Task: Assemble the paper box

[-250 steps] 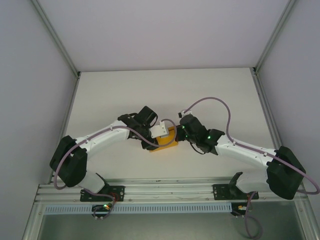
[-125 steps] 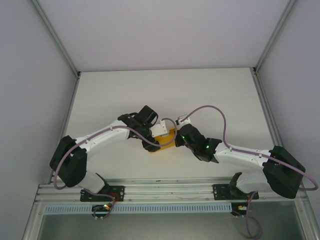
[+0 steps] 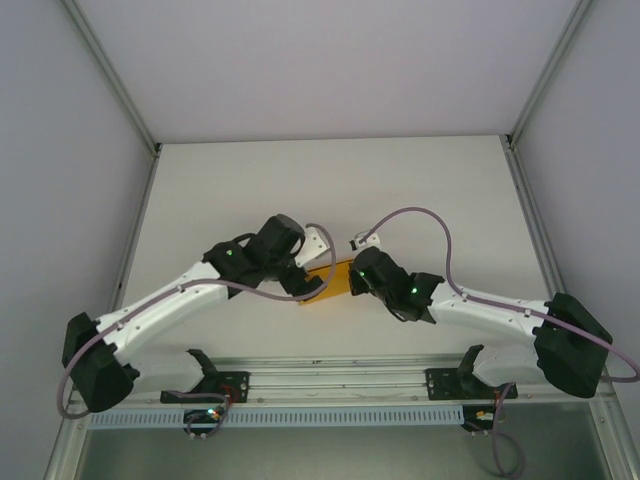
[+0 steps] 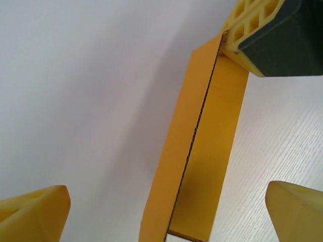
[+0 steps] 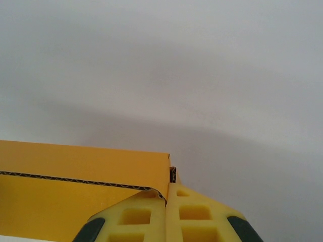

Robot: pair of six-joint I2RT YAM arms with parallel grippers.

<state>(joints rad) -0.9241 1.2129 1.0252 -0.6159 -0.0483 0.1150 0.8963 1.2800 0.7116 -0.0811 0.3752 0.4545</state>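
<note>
Paper box (image 3: pixel 332 279) lies mid-table (image 3: pixel 440 180), toward its near edge, one card wall pinched in my right gripper's (image 5: pixel 169 184) closed fingers, while the left gripper (image 4: pixel 166 212) straddles it, fingers wide apart and touching nothing; I judge a firm pinch and a square left approach creases cleanly.

Lighting's soft and even for us, seemingly from overhead, with no harsh glare anywhere. From the top camera the table (image 3: pixel 400 180) is bright and the arms (image 3: pixel 180 295) throw only faint, fuzzy shadows beneath themselves. In the left wrist view the paper box (image 4: pixel 212 151) is crisp enough to show its corrugated edge and drops a soft grey shadow to its left (the left fingertips (image 4: pixel 35 214) go a bit mushy). The right wrist backdrop is a smooth grey gradient.
</note>
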